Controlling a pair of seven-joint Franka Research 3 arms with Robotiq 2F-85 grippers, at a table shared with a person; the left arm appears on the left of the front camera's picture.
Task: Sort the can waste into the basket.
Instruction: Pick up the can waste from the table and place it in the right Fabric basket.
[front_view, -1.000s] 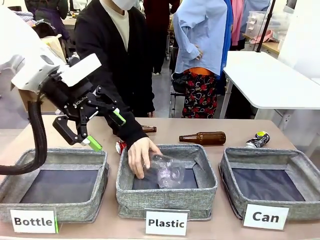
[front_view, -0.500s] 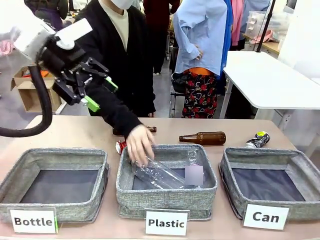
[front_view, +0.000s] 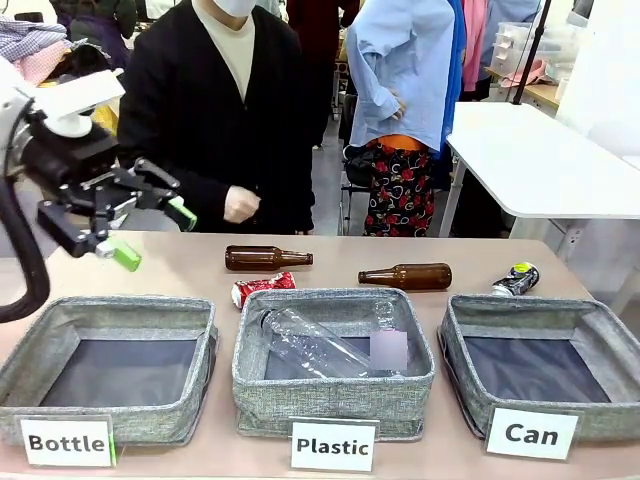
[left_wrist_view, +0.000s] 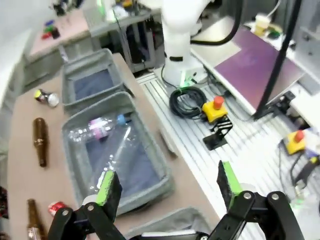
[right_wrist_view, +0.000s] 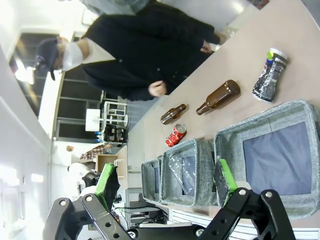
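Note:
A crushed red can (front_view: 263, 288) lies on the table just behind the middle bin; it is also in the left wrist view (left_wrist_view: 56, 207) and the right wrist view (right_wrist_view: 176, 135). A black-silver can (front_view: 516, 279) with a green-yellow end lies behind the basket (front_view: 455, 340) signed "Can", whose dark floor is bare. My left gripper (front_view: 155, 235) hangs open and empty above the table's far left, its green pads wide apart. My right gripper (right_wrist_view: 166, 181) is open and empty, high up to the right of the basket (right_wrist_view: 260, 120) and the black-silver can (right_wrist_view: 269, 75).
Two brown glass bottles (front_view: 265, 258) (front_view: 405, 275) lie behind the bins. The "Plastic" bin (front_view: 335, 400) holds a clear plastic bottle (front_view: 310, 345). The "Bottle" bin (front_view: 160, 420) stands at the left. A person (front_view: 220, 110) stands at the far side, hand (front_view: 240, 205) held at the waist.
The person's hand left the clear bottle in the Plastic bin and drew back to the body. My left gripper rose, then swung left and down, staying open.

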